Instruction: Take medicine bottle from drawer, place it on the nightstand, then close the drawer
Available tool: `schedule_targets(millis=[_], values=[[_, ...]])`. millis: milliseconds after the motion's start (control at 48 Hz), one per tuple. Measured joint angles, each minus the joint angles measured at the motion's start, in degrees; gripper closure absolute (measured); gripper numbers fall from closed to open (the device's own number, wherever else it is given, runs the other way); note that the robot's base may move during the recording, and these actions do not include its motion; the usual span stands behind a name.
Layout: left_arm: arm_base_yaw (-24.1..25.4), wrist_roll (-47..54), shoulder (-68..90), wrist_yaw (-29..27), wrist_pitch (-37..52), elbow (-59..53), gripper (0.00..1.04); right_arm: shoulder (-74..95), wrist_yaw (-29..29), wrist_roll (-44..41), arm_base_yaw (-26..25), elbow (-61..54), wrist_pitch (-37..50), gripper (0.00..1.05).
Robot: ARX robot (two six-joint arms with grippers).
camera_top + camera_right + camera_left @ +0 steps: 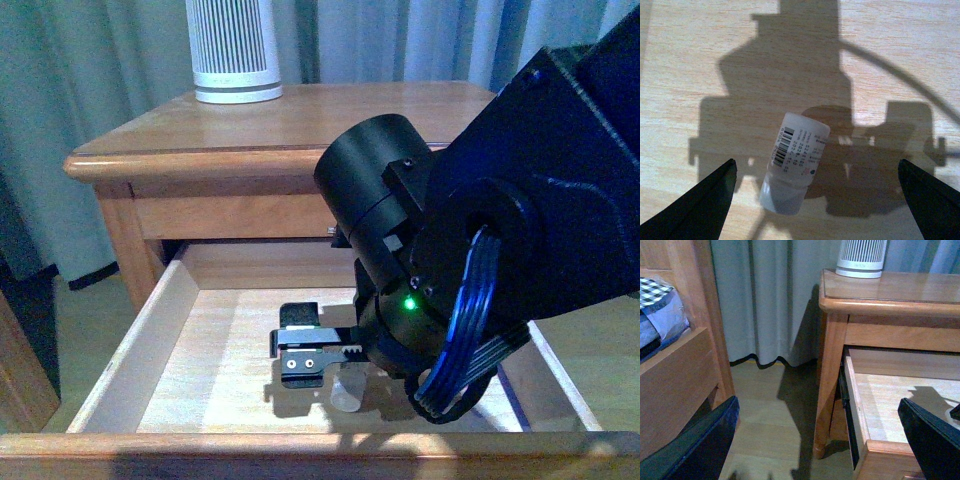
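Step in hand: the reach down to grasp, as I judge it; nothing is lifted yet.
Bottle (795, 162): lies on its side on the drawer (130, 345) floor, label up, set at a slant.
Right fingers (705, 205): spread wide and empty, one on each side of the bottle, touching neither it nor the wood.
Left fingers (700, 445): released and empty, held over the room floor beside the nightstand (330, 120), well apart from the work.
Drawer: pulled fully out, with nothing else seen in it.
Alignment: the bottle sits a little off-centre between my right fingers, so I should shift until it is centred and turn the wrist to square with its slant.
Descent: lower until the tips are just above the wood, then close across the labelled body, not the cap.
Risk: a round bottle lying flat may roll if one finger arrives first.
Placing spot: the front of the nightstand top, clear of the ribbed cylinder (233, 50).
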Motion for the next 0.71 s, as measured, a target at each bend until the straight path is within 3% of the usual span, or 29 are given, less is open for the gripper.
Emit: schedule_targets(millis=[479,708], values=[[0.0,0.0,0.0,0.0,0.0,0.0,0.06,4.2,-1.4,1.8,-0.8,3.1,1.2,0.07],[0.0,0.0,0.0,0.0,0.0,0.0,0.06,5.6,-1.7,2.5,-0.8,4.0,1.2,0.14]])
